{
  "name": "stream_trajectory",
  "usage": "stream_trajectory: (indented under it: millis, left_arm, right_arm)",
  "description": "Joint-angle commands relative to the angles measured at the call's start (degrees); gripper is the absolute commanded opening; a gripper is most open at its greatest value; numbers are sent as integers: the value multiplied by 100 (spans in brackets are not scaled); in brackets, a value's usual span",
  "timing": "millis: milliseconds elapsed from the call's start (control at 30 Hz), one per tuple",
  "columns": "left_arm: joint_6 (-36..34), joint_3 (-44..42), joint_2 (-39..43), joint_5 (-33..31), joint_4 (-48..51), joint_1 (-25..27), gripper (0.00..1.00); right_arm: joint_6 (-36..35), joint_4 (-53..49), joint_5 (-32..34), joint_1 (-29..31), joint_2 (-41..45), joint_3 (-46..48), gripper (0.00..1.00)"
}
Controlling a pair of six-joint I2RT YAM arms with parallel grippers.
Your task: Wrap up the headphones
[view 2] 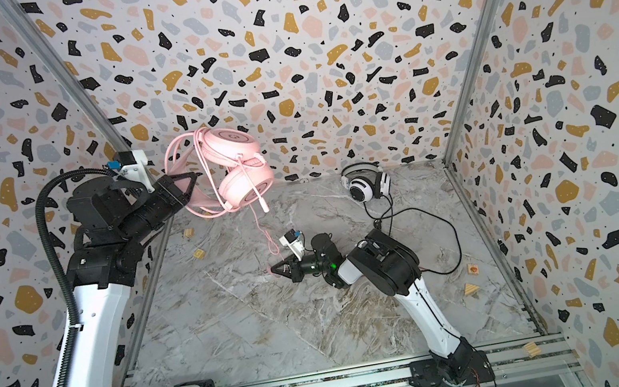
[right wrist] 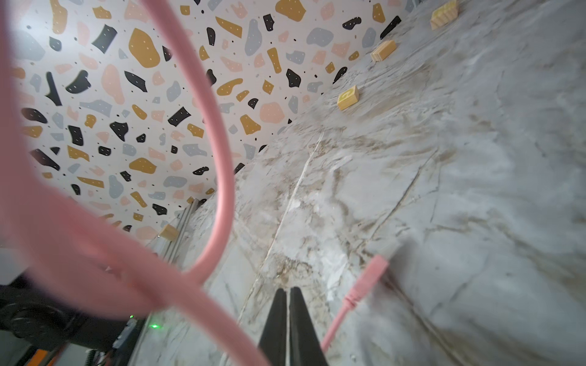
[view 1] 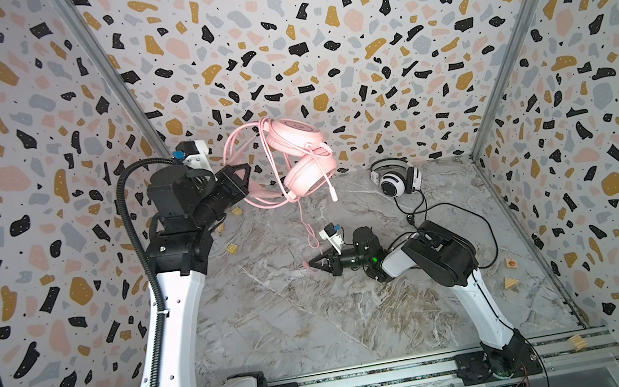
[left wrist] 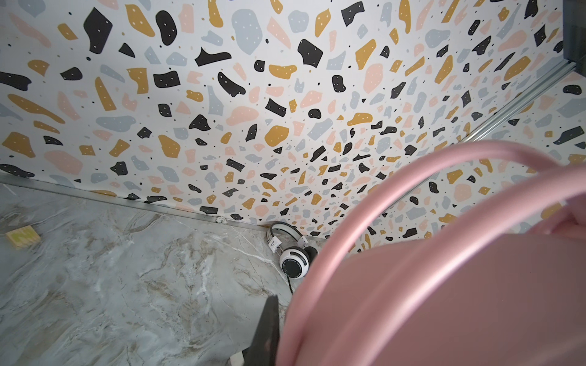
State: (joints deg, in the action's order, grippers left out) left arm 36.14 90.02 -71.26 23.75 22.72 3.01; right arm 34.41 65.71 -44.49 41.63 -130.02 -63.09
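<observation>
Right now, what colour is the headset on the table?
White and black; the headset shows best in a top view.

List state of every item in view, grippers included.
pink headset: lifted off the table, hanging from the left gripper.
pink cable: partly looped at the headset, tail dangling to the right gripper.
left gripper: shut on pink headset.
right gripper: shut; pink plug beside its fingers, grip on cable unclear.
white-and-black headset: lying by the back wall, black cable loose, unwrapped.
</observation>
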Motion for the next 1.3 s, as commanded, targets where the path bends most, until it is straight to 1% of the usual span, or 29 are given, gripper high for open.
stream_trajectory:
  millis: [0,100,300,400,500,567,633,733,833,1033,1133,1267]
  left_arm:
    - [223,373,-32,-151,-690,7,0]
    - [285,458,-208,-451,-725,8,0]
    - [495,691,-674,-1548,-1036,-2,0]
    - [468,1134,-1121,-2077,-932,-57,0]
    - [488,1682,-1638,-2288,-760,-137,0]
    - [523,1927,-1920,-2455,-745,-179,0]
    - [572,2131,-2179,-2689,-724,-227,0]
    - [621,2394,-2520,-2992,-673,-247,0]
    - [669,2565,-2806,-3258,-673,-281,0]
    - [544,2842,-3242,-3802,-722,-375,0]
    - [535,2917,-3399,-3922,-695,-432,0]
    - [449,2841,-3495,-4044,-734,-424,0]
  right_arm:
    - [28,434,-66,-49,670,287,4]
    - [-75,324,151,-41,1107,817,3]
    - [-46,40,589,1,2137,2155,2]
    - [-165,-346,928,77,2738,2881,2]
    - [-240,-871,1223,164,3385,3494,2]
    - [-250,-1181,1437,250,3820,3854,1]
    - [-401,-1699,1681,373,4290,4117,1]
    - [-701,-2592,1991,558,4941,4273,1]
    - [-797,-3280,2281,631,5638,4444,1]
    - [-1167,-4845,2991,640,6948,4326,0]
    - [-1278,-5432,3102,645,7371,4203,0]
    - [-1363,-6087,3187,685,7710,3953,0]
